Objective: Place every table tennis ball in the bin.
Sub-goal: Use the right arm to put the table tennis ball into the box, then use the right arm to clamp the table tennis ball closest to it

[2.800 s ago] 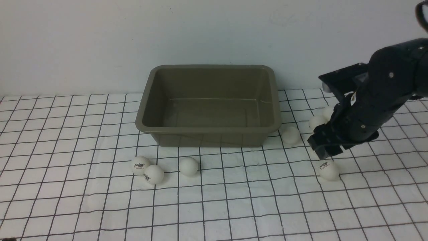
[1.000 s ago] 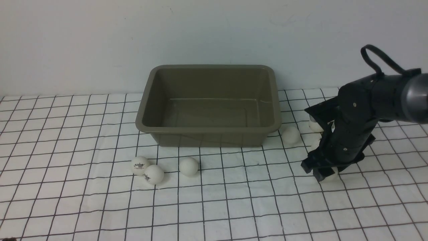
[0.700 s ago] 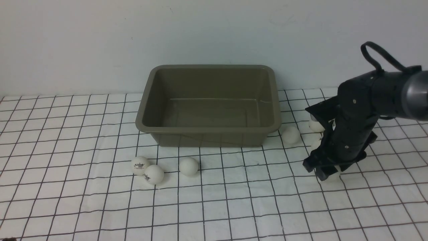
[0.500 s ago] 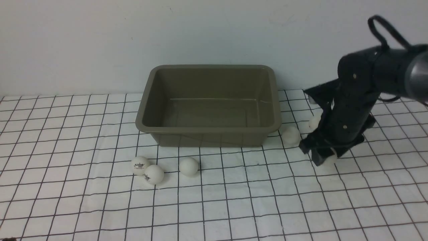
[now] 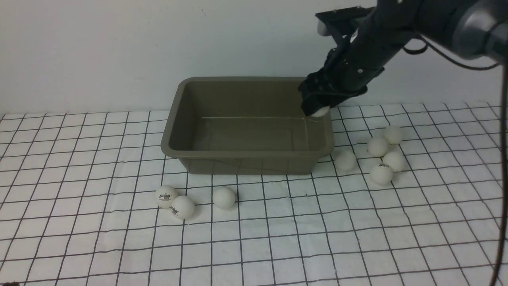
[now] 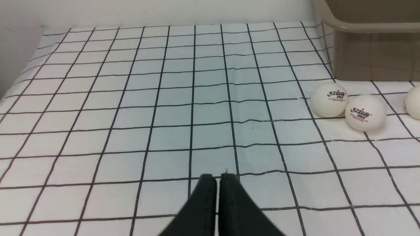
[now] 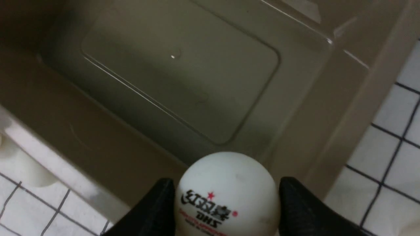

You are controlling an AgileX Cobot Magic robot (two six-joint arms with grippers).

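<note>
right end effector [image 5: 316, 109] grips a ball [image 5: 320, 112] over the bin's [image 5: 246, 153] right rim; shift inward, lower before release; left end effector [image 6: 217, 179] clenched

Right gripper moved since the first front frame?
Yes: the right gripper rose and went left, from beside the bin's right end to above it, gripping a ball.

Held ball [image 5: 320, 112] mostly behind right jaws, another ball [image 6: 414, 105] cut by edge

three balls [image 5: 183, 207] before bin [image 5: 246, 153], five others [image 5: 377, 146] right
</note>
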